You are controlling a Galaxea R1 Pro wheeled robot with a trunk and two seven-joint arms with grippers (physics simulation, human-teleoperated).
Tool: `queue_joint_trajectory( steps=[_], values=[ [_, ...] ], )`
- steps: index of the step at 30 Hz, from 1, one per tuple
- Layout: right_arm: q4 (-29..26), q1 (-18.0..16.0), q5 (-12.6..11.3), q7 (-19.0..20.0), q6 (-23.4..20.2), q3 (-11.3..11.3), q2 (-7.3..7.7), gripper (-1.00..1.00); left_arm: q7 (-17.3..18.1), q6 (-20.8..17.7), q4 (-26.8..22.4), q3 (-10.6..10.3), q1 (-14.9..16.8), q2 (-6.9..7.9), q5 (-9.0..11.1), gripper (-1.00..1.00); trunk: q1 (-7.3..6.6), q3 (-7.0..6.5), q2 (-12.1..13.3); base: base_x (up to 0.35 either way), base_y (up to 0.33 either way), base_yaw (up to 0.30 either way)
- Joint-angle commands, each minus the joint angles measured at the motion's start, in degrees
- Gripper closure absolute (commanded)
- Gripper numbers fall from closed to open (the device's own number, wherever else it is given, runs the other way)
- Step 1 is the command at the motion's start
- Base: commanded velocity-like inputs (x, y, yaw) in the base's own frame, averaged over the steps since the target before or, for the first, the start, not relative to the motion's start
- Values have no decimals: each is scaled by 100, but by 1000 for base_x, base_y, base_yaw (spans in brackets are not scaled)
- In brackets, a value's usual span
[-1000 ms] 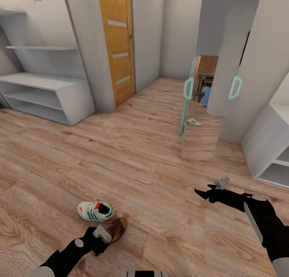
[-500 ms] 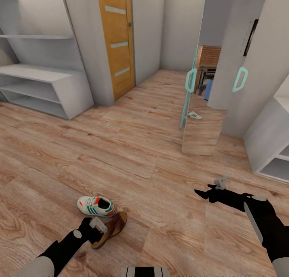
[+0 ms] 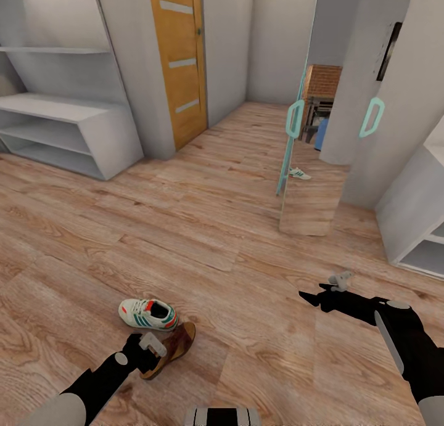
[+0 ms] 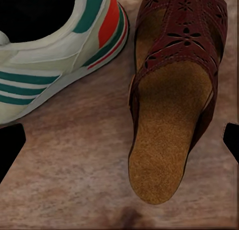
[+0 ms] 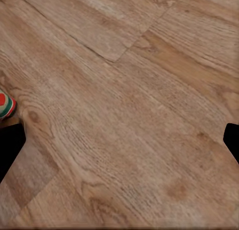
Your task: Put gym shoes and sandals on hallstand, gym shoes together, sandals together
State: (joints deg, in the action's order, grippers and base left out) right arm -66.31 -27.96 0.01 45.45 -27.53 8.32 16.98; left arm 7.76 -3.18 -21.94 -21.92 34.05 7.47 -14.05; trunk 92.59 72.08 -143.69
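One gym shoe (image 3: pixel 148 314) lies on the corridor floor (image 3: pixel 203 241) close in front of me. A sandal (image 3: pixel 177 346) lies flat just beside it, footbed up. My left gripper (image 3: pixel 154 354) hovers over the sandal's heel end, open. In the left wrist view the sandal (image 4: pixel 174 115) and the gym shoe (image 4: pixel 55 55) lie side by side, and the left gripper (image 4: pixel 119 145) holds nothing. My right gripper (image 3: pixel 307 298) hangs open over bare floor to the right. A sliver of the gym shoe (image 5: pixel 5 105) shows in the right wrist view. The hallstand (image 3: pixel 68 130) stands far left.
An orange door (image 3: pixel 179 62) is set in the wall beyond the hallstand. A mirrored wardrobe door (image 3: pixel 308 167) with teal handles stands ahead on the right; a second small sneaker (image 3: pixel 299 174) shows at its foot, perhaps a reflection. A grey cabinet (image 3: pixel 419 222) stands at the far right.
The camera has shifted, so the hallstand and door sit higher in the picture. My left gripper has moved a little forward and to the left, and more of the sandal shows. The right arm is still.
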Motion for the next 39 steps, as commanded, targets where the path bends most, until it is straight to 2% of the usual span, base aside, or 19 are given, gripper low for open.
queue_joint_trajectory(
  steps=[1, 17, 27, 34, 39],
  values=[
    [-5, -2, -1, 26, -42, 10, -1, -100, 24, -30, -17, -1, -1, 0, -54, -100, 1, 33, -3, 0, 0, 0],
    [-5, -4, -1, 26, -42, 5, -1, -100, 20, -25, -20, -22, -12, 20, -54, -100, 42, 520, -25, 0, 0, 0],
    [-5, -3, -1, 26, -42, 4, -1, -100, -49, -18, -20, -17, -6, 41, -58, -100, 42, 608, -25, 0, 0, 0],
    [-5, -6, -1, 26, -42, 3, -1, -100, -490, 3, -24, -18, -1, 9, -57, -100, 42, 636, -25, 0, 0, 0],
    [-5, -5, -1, 26, -42, 3, -1, -100, -654, 8, -27, -23, 6, -18, -58, -100, 42, 641, -25, 0, 0, 0]
  ],
)
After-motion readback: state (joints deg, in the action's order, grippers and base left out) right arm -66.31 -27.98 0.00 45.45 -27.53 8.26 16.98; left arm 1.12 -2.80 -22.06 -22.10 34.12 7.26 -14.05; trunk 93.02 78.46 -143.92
